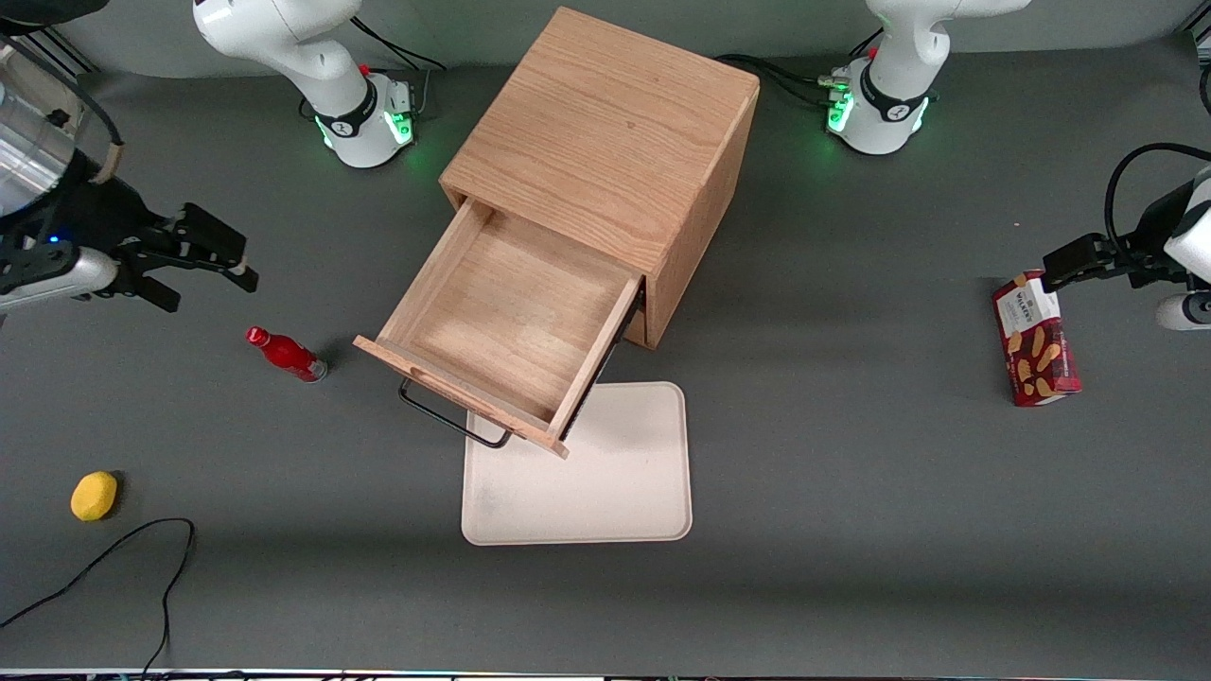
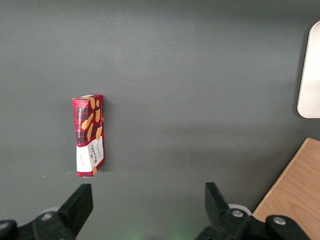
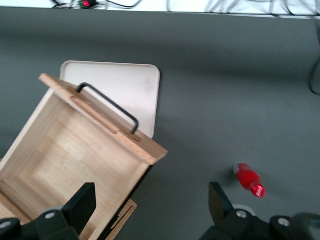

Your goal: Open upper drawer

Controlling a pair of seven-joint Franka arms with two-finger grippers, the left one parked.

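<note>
The hand (image 1: 203, 265) hangs in the air toward the working arm's end of the counter (image 1: 851, 492), well apart from the cabinet (image 1: 605, 132). Its two black fingers (image 3: 80, 202) stand wide apart and hold nothing, with bare space between them.

Near the hand, closer to the front camera, a small red bottle (image 1: 287, 355) lies on its side on the counter. Nearer still to the camera sits a yellow lemon (image 1: 94, 496), and by it a thin black cable (image 1: 142, 558) loops over the grey surface.

The drawer (image 1: 511, 322) is pulled far out of the oak cabinet, so that its bare wooden floor shows, with nothing inside. Its front board points toward the front camera, and the thin black wire handle (image 1: 452, 421) stands out from that board. From the wrist camera, the open drawer shows off to one side, and the bottle lies beside the drawer, apart from it.

A flat cream tray (image 1: 605, 492) lies on the counter in front of the cabinet; the drawer's front edge overhangs one corner of it.

Toward the parked arm's end of the counter lies a red biscuit box (image 1: 1036, 340), flat on the grey surface.
</note>
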